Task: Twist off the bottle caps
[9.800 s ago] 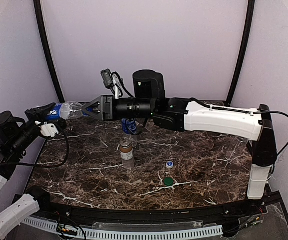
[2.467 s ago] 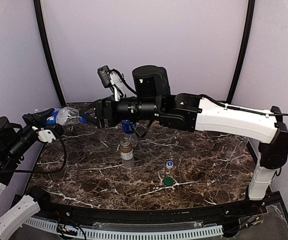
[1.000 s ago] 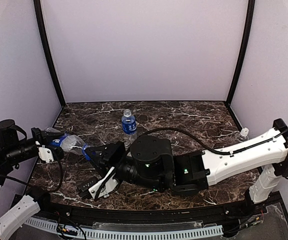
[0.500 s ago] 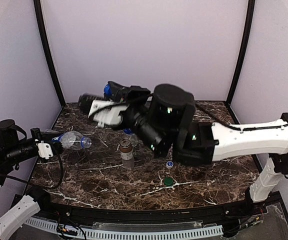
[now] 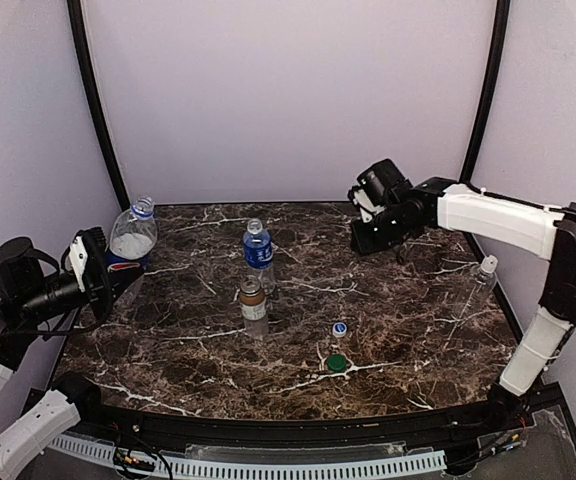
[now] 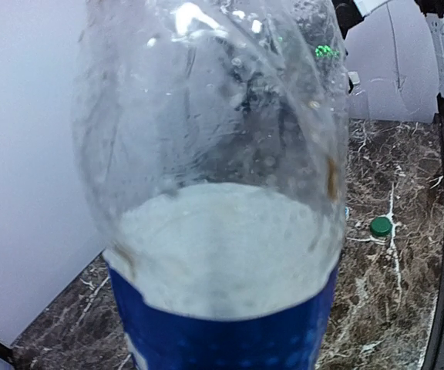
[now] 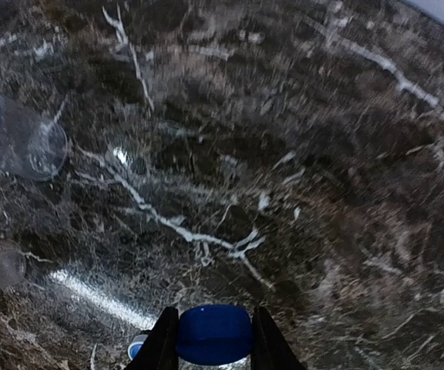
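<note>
The left gripper [image 5: 106,270] is closed on the low part of the logo bottle [image 5: 132,238]. The bottle stands up straight out of the gripper, with its neck at the top. In the left wrist view the bottle [image 6: 214,193] fills about half the picture. It is clear on top and has a blue label lower down. The gripper's own fingers are hidden there.

The right gripper [image 7: 214,339] is far across the table [image 5: 418,330] from the left one, near the back. It pinches the blue cap [image 7: 214,333]. One finger [image 7: 163,343] presses on each side of the cap, and the gap between them is just as wide as the cap. The cap hangs above the dark table and does not touch it.

Two bottles stand between the two grippers. One is the blue label bottle [image 5: 257,248]. Just beside it, nearer the arm bases, is the brown bottle [image 5: 253,300], and its top looks open.

Two loose caps lie on the table, nearer the arm bases than the right gripper. They are the blue and white cap [image 5: 339,328] and the green cap [image 5: 337,363]. They sit near each other but do not touch.

The clear bottle [image 5: 478,285] stands to the right of the right gripper, by the table edge. The white cap [image 5: 487,263] is on top of it.
</note>
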Controlling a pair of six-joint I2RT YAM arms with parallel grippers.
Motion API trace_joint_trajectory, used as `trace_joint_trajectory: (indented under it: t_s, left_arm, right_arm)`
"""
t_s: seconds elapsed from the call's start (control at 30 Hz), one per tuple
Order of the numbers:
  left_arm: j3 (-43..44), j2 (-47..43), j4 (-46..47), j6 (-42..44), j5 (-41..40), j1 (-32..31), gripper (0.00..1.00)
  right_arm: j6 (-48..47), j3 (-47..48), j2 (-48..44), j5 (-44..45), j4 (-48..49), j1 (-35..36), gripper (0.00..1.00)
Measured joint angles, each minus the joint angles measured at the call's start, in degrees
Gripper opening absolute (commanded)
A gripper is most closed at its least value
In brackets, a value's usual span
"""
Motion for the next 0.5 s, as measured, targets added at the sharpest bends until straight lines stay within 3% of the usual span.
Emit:
trace_joint_trajectory:
  t_s: [0.2,0.5]
  left_arm:
    - [-6.27,-0.02,5.73,-14.36,6.10,0.24,0.23]
    - [-7.87,-1.20,6.91,-18.32,8.37,0.70,0.23]
  right_arm:
    - [4.46,0.74,16.50,-9.55,-6.64,0.39,0.00]
    - [5.64,8.76,26.29,-11.96,-10.54,1.31,0.00]
